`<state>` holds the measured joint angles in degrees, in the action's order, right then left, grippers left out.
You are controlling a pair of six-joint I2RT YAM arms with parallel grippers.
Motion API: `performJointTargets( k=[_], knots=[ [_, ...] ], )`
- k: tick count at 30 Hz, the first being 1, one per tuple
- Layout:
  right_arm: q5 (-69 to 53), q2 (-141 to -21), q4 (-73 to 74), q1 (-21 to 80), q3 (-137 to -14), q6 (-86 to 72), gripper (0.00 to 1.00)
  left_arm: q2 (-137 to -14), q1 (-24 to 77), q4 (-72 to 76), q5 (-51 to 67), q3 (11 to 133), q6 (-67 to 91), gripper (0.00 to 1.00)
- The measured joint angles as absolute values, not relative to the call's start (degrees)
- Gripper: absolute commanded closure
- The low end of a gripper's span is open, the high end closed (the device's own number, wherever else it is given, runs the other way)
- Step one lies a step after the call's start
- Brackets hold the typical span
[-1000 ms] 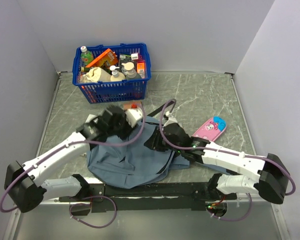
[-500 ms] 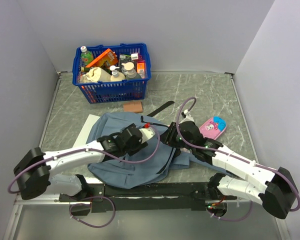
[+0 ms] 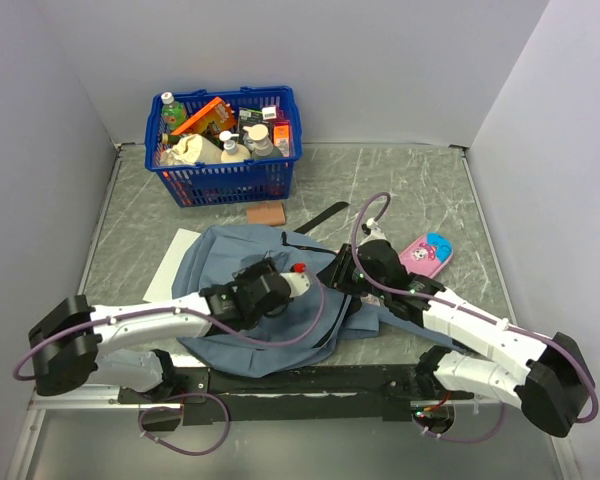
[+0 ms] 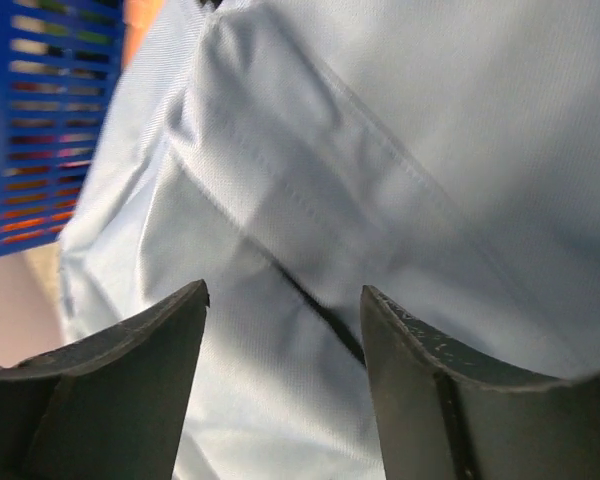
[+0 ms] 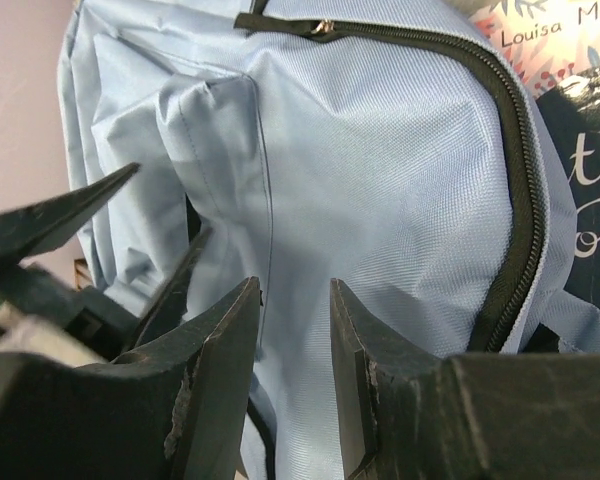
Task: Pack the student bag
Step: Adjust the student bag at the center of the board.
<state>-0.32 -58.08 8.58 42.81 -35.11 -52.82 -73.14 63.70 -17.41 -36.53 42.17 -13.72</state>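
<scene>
Grey-blue fabric student bag (image 3: 220,258), flat & rumpled, centre front.

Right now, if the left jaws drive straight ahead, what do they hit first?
The student bag: its grey-blue fabric fills the left wrist view just past the open jaws. Depth is unclear, but it looks close.

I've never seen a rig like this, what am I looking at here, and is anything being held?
Two robot arms are bolted at the table's near edge. The wide picture looks down from above; the close-ups come from cameras on each wrist. On the table lie a grey-blue student bag, a full blue basket and a pink pencil case. The left tool is open over the bag, holding nothing. The right tool's jaws sit slightly apart at the cloth; whether they pinch it is unclear.
</scene>
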Motion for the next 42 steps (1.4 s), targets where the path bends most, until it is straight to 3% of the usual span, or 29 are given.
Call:
performJointTargets(
  k=[10,13,14,15,23,31,37,42],
  knots=[
    [-2.00,-60.45,8.56,42.59,-35.35,-52.16,0.57,-68.40,64.34,-13.02,-42.96,33.69,-20.12,0.42],
    [-2.00,-61.52,8.67,42.59,-35.57,-51.53,0.57,-67.77,61.54,-13.30,-40.91,33.52,-19.70,0.66],
    [-1.98,-61.76,8.67,42.59,-35.64,-51.33,0.57,-67.35,59.57,-13.61,-39.42,33.67,-19.25,0.92],
    [-1.93,-61.98,8.67,42.59,-35.70,-51.07,0.57,-67.16,57.39,-14.00,-38.00,33.91,-18.70,0.99],
    [-1.52,-61.58,9.19,42.59,-35.73,-49.67,0.58,-68.31,34.59,-20.27,-20.71,43.79,-16.16,0.99],
    [-0.43,-63.02,11.55,44.58,-36.60,-47.79,0.61,-60.75,34.09,-26.24,-10.66,48.21,-15.35,0.99],
    [1.52,-68.34,16.03,46.39,-47.00,-43.70,0.56,-55.22,34.09,-28.38,-8.14,48.29,-15.33,0.99],
    [2.55,-72.27,11.29,48.12,-55.70,-40.21,0.40,-53.56,34.09,-30.00,-4.71,48.12,-14.55,0.99]
  ],
)
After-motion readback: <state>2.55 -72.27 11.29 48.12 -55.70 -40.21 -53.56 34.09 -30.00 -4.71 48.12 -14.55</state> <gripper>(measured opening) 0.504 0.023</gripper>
